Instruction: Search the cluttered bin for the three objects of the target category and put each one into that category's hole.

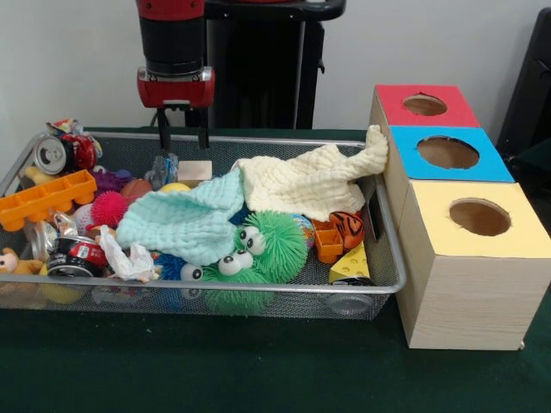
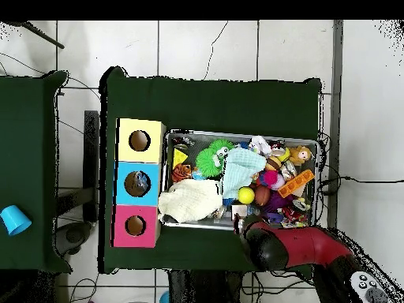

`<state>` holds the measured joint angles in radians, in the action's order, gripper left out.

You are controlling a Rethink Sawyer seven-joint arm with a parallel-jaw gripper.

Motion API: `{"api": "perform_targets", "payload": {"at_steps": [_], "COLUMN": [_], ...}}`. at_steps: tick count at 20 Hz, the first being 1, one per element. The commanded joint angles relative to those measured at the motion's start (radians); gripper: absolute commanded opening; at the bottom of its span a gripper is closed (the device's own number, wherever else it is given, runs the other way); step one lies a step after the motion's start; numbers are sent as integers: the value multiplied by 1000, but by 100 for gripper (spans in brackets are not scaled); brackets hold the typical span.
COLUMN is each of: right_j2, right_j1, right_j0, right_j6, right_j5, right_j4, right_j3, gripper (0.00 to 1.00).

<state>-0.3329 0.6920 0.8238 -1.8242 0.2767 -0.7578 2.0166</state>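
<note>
While the gripper hangs with its two fingers spread fairly wide and holding nothing, you're parked over the far rim of the wire bin, tips just above a clear wrapped item and a small wooden block.

Target category isn't stated, so you can't tell which three things count; judge that before you commit.

From the jaws, at 4 o'clock in the front view lies the cream cloth, one corner draped up against the sorting box. At 5 o'clock the mint cloth covers the middle of the pile, and the green fuzzy toy sits beyond it toward the near rim. At 8 o'clock are the orange brick and a crushed can.

The box's holes: red, blue, yellow, all at 3 to 4 o'clock and unobstructed.

Best play, I'd judge: drag a cloth aside first, since they likely hide items. Descend straight and keep the fingers off the mesh rim.
</note>
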Motion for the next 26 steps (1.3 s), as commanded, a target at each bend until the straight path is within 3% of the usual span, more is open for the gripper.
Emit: {"api": "perform_targets", "payload": {"at_steps": [1, 9, 26], "right_j2": [29, 16, -51], "right_j1": [-59, -71, -14], "right_j0": [-6, 16, 68], "right_j6": [-39, -21, 21], "right_j5": [-74, -74, -10], "right_j4": [-77, -87, -41], "right_j3": [-20, -24, 22], "gripper": [100, 100, 100]}}
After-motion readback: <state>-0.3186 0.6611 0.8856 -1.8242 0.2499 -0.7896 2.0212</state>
